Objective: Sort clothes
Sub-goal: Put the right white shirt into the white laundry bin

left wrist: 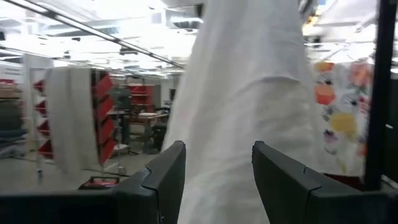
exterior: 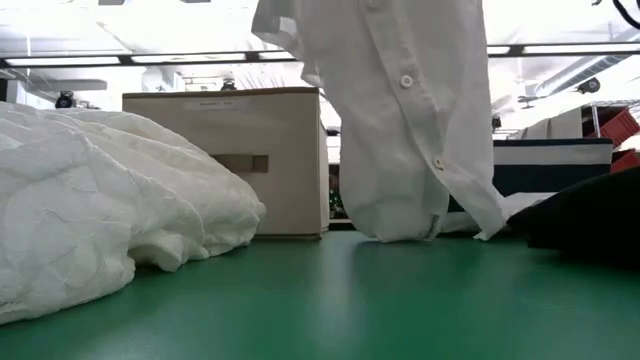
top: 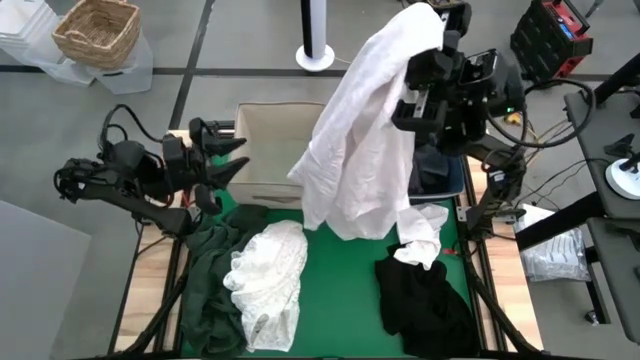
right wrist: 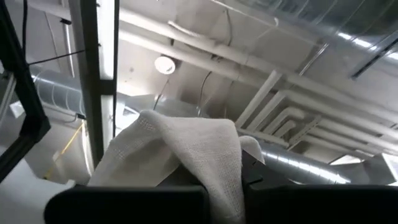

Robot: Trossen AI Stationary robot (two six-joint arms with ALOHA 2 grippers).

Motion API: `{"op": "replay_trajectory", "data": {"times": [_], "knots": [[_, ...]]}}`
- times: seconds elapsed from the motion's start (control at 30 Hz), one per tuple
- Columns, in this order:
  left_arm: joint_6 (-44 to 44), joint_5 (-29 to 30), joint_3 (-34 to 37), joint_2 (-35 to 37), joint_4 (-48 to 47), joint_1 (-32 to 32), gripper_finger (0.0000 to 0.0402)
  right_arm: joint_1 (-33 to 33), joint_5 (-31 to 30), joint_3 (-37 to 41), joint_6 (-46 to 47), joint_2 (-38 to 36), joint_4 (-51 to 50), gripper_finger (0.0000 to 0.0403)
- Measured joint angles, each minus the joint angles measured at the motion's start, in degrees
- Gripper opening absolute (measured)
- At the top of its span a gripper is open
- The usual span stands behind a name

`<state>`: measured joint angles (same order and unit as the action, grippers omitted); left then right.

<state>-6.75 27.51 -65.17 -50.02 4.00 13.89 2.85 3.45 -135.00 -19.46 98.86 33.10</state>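
Observation:
My right gripper (top: 438,28) is raised high over the table's far right and is shut on a white button shirt (top: 360,130). The shirt hangs in front of the beige box (top: 270,150), and its lower end (exterior: 400,228) touches the green mat. My left gripper (top: 232,157) is open and empty at the far left, level, pointing at the shirt (left wrist: 249,93). A dark green garment (top: 208,268), a white lace garment (top: 268,280), a small white garment (top: 425,238) and a black garment (top: 425,298) lie on the mat. My right gripper holds a bunched fold of the white shirt (right wrist: 199,149) between its two fingers. The fingers are tipped upward toward the ceiling, and the cloth drapes over their tips. The shirt hangs slack below the gripper, with only its lower end on the mat.
A navy blue bin (top: 440,172) stands at the far right, partly behind the shirt and under my right arm. The white lace garment fills the low view's left (exterior: 100,210). A wicker basket (top: 98,32) and a white stand (top: 317,55) stand on the floor beyond the table.

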Motion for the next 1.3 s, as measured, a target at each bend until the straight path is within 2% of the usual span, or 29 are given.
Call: {"op": "replay_trajectory", "data": {"times": [0.27, 0.47, 0.63, 0.83, 0.97, 1.1, 1.2, 1.3], "knots": [[1.41, -3.15, 0.01, -4.91, 4.48, -0.11, 0.0221, -0.02, -0.44, 0.00, -1.09, 0.89, -0.05, 0.0009], [-3.44, -2.81, -0.28, -11.18, 11.24, -0.77, 0.0281, -0.07, -0.45, 0.00, 0.37, 1.38, -1.44, 0.0009], [-3.87, -3.04, -5.81, -17.80, 11.47, -2.71, 0.0316, -0.07, -0.47, 0.00, 0.42, 1.56, -3.53, 0.0009], [-4.87, -3.04, -15.84, -28.01, 8.26, -5.53, 0.0334, -0.07, -0.56, 0.00, 1.31, 1.56, -6.00, 0.0009], [-5.41, -4.02, -22.13, -33.96, 3.86, -7.09, 0.0335, -0.07, -0.66, 0.00, 3.65, 1.45, -7.93, 0.0009], [-5.37, -9.19, -26.42, -37.75, 0.67, -7.65, 0.0321, -0.07, -0.99, 0.00, 5.87, 0.86, -11.09, 0.0009], [-5.95, -10.12, -27.44, -39.36, 0.23, -7.62, 0.0285, -0.09, -1.08, 0.00, 6.05, 0.10, -14.96, 0.0009], [-6.21, -10.08, -27.58, -39.67, 0.01, -7.67, 0.0211, -0.09, -2.30, 0.00, 6.09, -0.80, -18.77, 0.0009]]}}
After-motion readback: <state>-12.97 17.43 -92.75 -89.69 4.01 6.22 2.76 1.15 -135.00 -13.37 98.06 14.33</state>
